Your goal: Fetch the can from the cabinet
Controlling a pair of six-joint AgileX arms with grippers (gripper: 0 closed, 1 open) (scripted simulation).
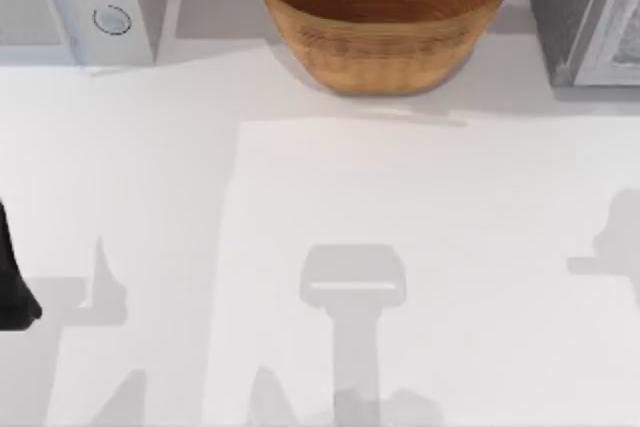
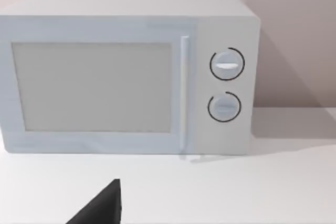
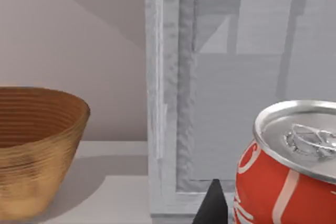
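My right wrist view has the red can (image 3: 286,174) big at lower right, before the grey cabinet (image 3: 220,93); I can't tell either end effector's state.

The can (image 3: 286,174) runs off the right wrist view's edge, so only part of its lid and red wall shows (tilted, close to the camera). The cabinet (image 1: 590,12) and microwave (image 1: 75,2) are cropped at the top view's corners. Of the left arm (image 1: 12,282), a dark sliver shows; it is a fingertip of its jaws.
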